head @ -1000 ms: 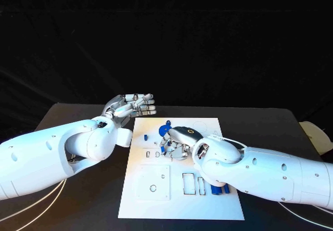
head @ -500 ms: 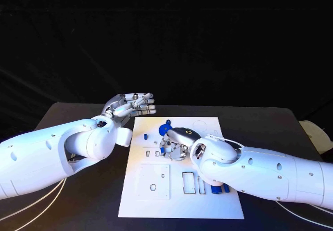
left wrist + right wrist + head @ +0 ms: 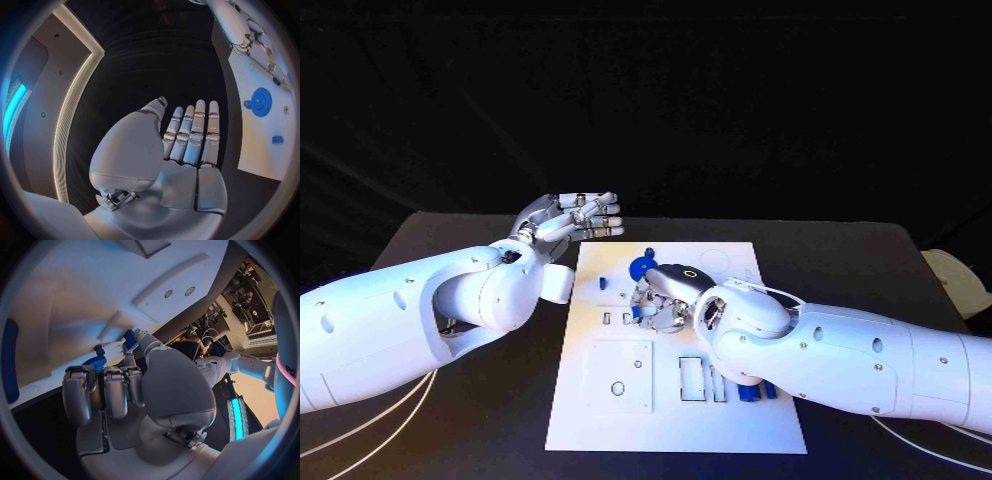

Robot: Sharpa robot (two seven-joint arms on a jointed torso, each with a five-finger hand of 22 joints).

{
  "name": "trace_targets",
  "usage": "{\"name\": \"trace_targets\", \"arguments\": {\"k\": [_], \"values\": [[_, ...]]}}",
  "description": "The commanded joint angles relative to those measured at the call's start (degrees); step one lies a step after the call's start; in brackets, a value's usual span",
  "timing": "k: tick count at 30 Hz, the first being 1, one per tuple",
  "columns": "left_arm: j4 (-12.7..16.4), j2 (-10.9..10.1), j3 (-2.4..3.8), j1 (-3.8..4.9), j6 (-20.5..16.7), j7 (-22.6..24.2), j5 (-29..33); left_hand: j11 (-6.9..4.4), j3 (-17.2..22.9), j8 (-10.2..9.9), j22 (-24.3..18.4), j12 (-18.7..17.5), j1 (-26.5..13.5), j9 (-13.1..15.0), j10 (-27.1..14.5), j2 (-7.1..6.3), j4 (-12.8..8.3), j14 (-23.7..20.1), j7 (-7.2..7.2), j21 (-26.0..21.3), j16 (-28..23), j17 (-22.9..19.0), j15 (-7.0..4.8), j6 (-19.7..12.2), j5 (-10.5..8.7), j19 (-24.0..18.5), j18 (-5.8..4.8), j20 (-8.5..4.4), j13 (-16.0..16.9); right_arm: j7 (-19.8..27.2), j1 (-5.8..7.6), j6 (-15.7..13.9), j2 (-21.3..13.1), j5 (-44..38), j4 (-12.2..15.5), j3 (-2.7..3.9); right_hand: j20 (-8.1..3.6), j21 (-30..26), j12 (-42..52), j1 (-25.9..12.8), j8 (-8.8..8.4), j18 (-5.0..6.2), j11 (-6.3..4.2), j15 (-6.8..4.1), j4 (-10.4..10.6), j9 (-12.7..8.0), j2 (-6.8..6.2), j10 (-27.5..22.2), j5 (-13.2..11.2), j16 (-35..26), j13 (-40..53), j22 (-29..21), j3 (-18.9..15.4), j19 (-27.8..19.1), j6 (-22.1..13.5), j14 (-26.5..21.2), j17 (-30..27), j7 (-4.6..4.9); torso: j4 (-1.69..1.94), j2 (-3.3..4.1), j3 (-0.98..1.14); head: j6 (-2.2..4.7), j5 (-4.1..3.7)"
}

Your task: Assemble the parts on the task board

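Note:
The white task board (image 3: 678,425) lies mid-table. My right hand (image 3: 661,296) hovers low over its middle, fingers curled, and pinches a small blue part (image 3: 130,340) between thumb and a fingertip. Just beyond the hand a blue gear (image 3: 643,266) sits on the board, and it appears again in the wrist views (image 3: 95,363) (image 3: 259,101). A small blue piece (image 3: 603,284) stands left of the hand. My left hand (image 3: 574,218) is raised off the board's far left corner, fingers straight and apart, holding nothing (image 3: 187,145).
More blue parts (image 3: 759,392) lie by the board's right edge, beside my right forearm. A square cover plate (image 3: 617,376) and narrow slots (image 3: 692,380) occupy the board's near half. Black table surface (image 3: 459,240) surrounds the board.
My right hand has stayed still over the board with the blue part. The left hand has stayed where it was.

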Motion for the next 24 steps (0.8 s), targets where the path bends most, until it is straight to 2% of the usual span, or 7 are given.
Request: {"name": "trace_targets", "arguments": {"k": [1, 18, 24], "values": [[0.15, 0.03, 0.04, 0.06, 0.95, 0.27, 0.07, 0.12, -0.05, -0.37, -0.05, -0.1, 0.31, -0.05, 0.19, -0.13, -0.36, 0.34, 0.12, -0.23, -0.35, -0.09, 0.12, 0.28, 0.03, 0.4, 1.14, 0.02, -0.03, -0.81, -0.22, 2.16, 0.11, -0.7, -0.12, -0.17, -0.51, 0.01, -0.22, -0.73, 0.1, -0.37, -0.09, -0.21, 0.43, 1.4, 0.05, 2.06, -0.42, 0.17, 10.14, 10.44, -0.14, 2.88, 0.54, 5.78, 14.21, -0.14, 0.0, -0.03, 0.02, 0.04, -0.05], [0.3, -0.18, 0.04, 0.06, 0.9, 0.27, 0.07, 0.13, -0.07, -0.44, -0.1, -0.17, 0.26, -0.05, 0.21, -0.14, -0.36, 0.37, 0.14, -0.25, -0.45, -0.1, 0.12, 0.3, 0.03, 0.4, 1.13, 0.02, -0.04, -1.34, -0.31, 2.85, 0.11, -0.89, -0.09, -0.23, -0.46, -0.1, -0.37, -1.16, -0.04, -0.34, 0.02, -0.13, 0.58, 1.36, -0.24, 1.91, -0.52, 0.13, 9.98, 10.34, -0.33, 2.8, 0.3, 5.76, 14.11, -0.02, 0.05, -0.02, -0.01, -0.13, -0.15], [0.31, -0.23, 0.04, 0.06, 0.89, 0.26, 0.07, 0.13, -0.07, -0.44, -0.1, -0.17, 0.26, -0.05, 0.21, -0.14, -0.36, 0.37, 0.14, -0.25, -0.45, -0.1, 0.12, 0.3, 0.03, 0.4, 1.13, 0.02, -0.04, -1.46, -0.31, 2.85, 0.06, -1.11, -0.11, -0.24, -0.26, -0.36, -0.96, -1.99, -0.81, -0.27, 0.47, 0.2, 0.81, 1.04, -1.18, 1.33, -0.63, 0.07, 9.35, 10.1, -0.83, 2.63, -1.03, 5.71, 13.92, 0.55, 0.05, -0.04, 0.0, -0.14, -0.15]]}}
